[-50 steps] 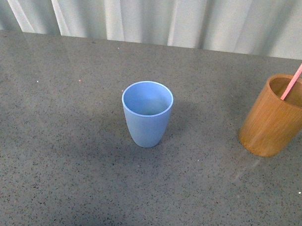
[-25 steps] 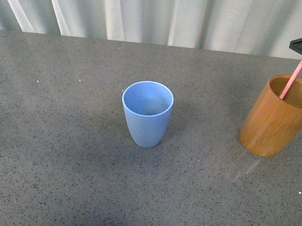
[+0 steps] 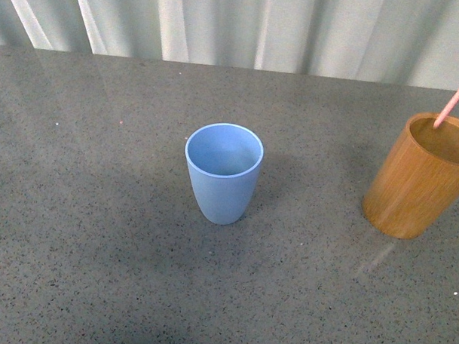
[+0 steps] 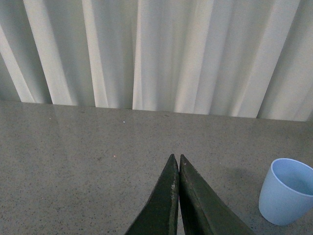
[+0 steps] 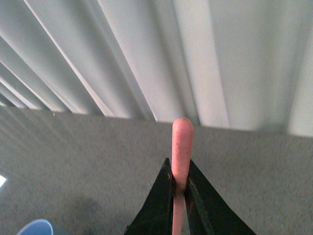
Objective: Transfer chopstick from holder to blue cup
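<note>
The light blue cup (image 3: 223, 172) stands upright in the middle of the grey table. The orange-brown holder (image 3: 419, 177) stands at the right edge of the front view. The pinkish chopstick (image 3: 454, 98) slants up out of view, its lower tip at the holder's rim. In the right wrist view my right gripper (image 5: 179, 169) is shut on the chopstick (image 5: 181, 147), its rounded end sticking out past the fingertips. My left gripper (image 4: 175, 157) is shut and empty, with the blue cup (image 4: 286, 191) off to one side. Neither gripper shows in the front view.
A pale pleated curtain (image 3: 242, 25) runs along the far edge of the speckled grey table (image 3: 100, 213). A sliver of the blue cup (image 5: 35, 227) shows in the right wrist view.
The chopstick has risen: its lower end was inside the holder and is now at the rim. The dark gripper tip seen half a second ago at the top right has left the front view.
</note>
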Robot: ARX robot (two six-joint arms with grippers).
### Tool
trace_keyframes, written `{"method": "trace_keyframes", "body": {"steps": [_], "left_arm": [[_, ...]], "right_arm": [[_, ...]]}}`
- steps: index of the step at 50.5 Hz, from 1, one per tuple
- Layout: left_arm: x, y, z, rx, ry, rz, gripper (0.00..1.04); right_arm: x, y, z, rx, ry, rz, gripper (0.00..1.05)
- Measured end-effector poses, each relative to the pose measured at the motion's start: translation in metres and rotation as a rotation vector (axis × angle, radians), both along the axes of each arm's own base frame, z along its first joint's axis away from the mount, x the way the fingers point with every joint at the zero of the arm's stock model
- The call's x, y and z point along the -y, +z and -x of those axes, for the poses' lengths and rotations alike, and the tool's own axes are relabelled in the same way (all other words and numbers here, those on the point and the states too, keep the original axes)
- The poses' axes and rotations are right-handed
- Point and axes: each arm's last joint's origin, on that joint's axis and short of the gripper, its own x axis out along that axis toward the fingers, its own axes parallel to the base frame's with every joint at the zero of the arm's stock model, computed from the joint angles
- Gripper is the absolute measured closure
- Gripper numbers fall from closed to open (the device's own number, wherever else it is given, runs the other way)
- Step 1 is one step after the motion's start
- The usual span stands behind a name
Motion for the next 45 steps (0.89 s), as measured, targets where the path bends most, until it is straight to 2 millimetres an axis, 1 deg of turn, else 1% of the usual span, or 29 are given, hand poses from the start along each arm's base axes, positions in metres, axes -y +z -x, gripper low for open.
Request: {"method": "trace_keyframes", "body": {"steps": [1, 3, 5, 8, 9, 11, 13, 17, 24, 30, 35, 45], "left_arm": [[0.0, 0.0, 0.0, 0.0, 0.0, 0.0, 1.01], [0.0, 0.0, 0.0, 0.0, 0.0, 0.0, 1.01], [0.0, 0.0, 0.0, 0.0, 0.0, 0.0, 1.01], [0.0, 0.0, 0.0, 0.0, 0.0, 0.0, 1.01], [0.0, 0.0, 0.0, 0.0, 0.0, 0.0, 1.01], [0.0, 0.0, 0.0, 0.0, 0.0, 0.0, 1.01], [0.0, 0.0, 0.0, 0.0, 0.0, 0.0, 1.01], [0.0, 0.0, 0.0, 0.0, 0.0, 0.0, 1.01], [0.0, 0.0, 0.0, 0.0, 0.0, 0.0, 1.01], [0.0, 0.0, 0.0, 0.0, 0.0, 0.0, 1.01], [0.0, 0.0, 0.0, 0.0, 0.0, 0.0, 1.01], [0.0, 0.0, 0.0, 0.0, 0.0, 0.0, 1.01]], "right_arm": [[-0.004, 0.012, 0.001, 0.029, -0.003, -0.011, 1.02], [-0.008, 0.022, 0.002, 0.054, -0.004, -0.017, 1.02], [-0.019, 0.034, 0.003, 0.08, 0.009, -0.034, 1.02], [-0.035, 0.042, 0.002, 0.09, 0.039, -0.057, 1.02], [-0.038, 0.042, 0.002, 0.09, 0.044, -0.061, 1.02], [-0.051, 0.043, 0.001, 0.084, 0.069, -0.076, 1.02], [-0.07, 0.039, 0.0, 0.065, 0.107, -0.085, 1.02], [-0.102, 0.024, -0.004, 0.02, 0.165, -0.096, 1.02], [-0.134, 0.002, -0.006, -0.047, 0.219, -0.091, 1.02], [-0.152, -0.013, -0.003, -0.09, 0.256, -0.082, 1.02], [-0.164, -0.019, 0.0, -0.109, 0.28, -0.074, 1.02], [-0.173, -0.034, -0.001, -0.141, 0.287, -0.047, 1.02]]}}
